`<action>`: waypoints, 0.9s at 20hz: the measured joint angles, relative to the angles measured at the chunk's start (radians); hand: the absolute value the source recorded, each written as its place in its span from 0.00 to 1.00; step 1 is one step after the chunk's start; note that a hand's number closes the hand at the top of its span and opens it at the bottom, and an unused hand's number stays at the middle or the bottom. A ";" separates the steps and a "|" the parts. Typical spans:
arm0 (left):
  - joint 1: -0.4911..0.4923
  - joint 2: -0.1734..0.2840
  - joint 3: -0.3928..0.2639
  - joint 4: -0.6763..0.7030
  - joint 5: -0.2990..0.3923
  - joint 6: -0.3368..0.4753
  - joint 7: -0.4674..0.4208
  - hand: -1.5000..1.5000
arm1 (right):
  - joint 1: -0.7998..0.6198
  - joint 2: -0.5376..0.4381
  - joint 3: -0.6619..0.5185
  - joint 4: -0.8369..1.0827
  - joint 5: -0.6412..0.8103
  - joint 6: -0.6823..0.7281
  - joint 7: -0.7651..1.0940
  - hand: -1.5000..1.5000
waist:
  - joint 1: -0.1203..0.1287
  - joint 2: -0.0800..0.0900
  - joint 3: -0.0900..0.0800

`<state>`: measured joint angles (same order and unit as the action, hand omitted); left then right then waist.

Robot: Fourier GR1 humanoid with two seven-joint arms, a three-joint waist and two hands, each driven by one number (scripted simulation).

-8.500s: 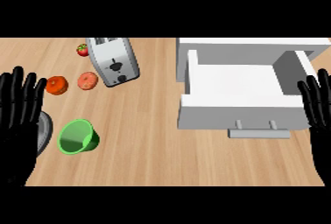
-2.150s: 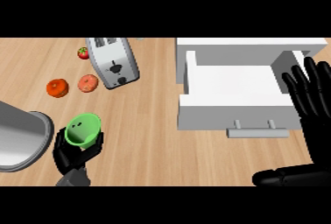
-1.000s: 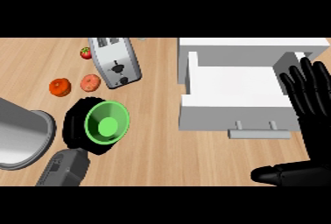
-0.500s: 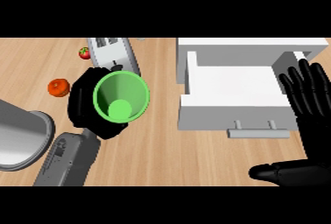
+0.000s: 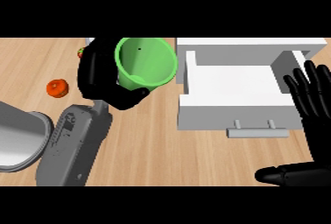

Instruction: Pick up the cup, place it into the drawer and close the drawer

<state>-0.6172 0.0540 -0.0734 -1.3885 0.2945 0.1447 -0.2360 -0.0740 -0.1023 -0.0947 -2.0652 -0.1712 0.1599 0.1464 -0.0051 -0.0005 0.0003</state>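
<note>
Cup lifted, drawer not yet reached

Head view: the green cup [image 5: 145, 61] is off the counter [image 5: 161, 153], held near its far edge by the left hand [image 5: 100, 78], whose fingers curl round its side. It sits just left of the open white drawer [image 5: 236, 83], not yet over it. The right hand [image 5: 310, 94] rests at the drawer's right side with fingers straight. Placing and closing remain.
</note>
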 measured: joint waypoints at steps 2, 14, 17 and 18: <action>-0.047 -0.008 -0.004 0.010 -0.026 0.031 0.035 1.00 | -0.011 0.002 0.005 -0.010 0.005 -0.012 0.022 0.00 | 0.000 0.000 0.000; -0.358 -0.047 -0.012 0.303 -0.067 0.124 0.076 1.00 | -0.010 -0.007 -0.008 -0.004 -0.013 0.003 0.021 0.00 | -0.010 0.002 0.000; -0.399 -0.051 -0.028 0.370 -0.055 0.145 0.067 1.00 | -0.007 0.011 0.014 0.016 0.021 -0.007 -0.004 0.00 | -0.010 0.003 0.000; -0.424 -0.051 -0.029 0.410 -0.043 0.153 0.055 1.00 | -0.003 0.007 0.012 0.008 0.013 -0.003 0.004 0.00 | -0.014 0.004 0.000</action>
<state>-1.0408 0.0028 -0.1022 -0.9783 0.2519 0.2974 -0.1811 -0.0774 -0.0952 -0.0825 -2.0571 -0.1583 0.1573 0.1502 -0.0190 0.0031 0.0004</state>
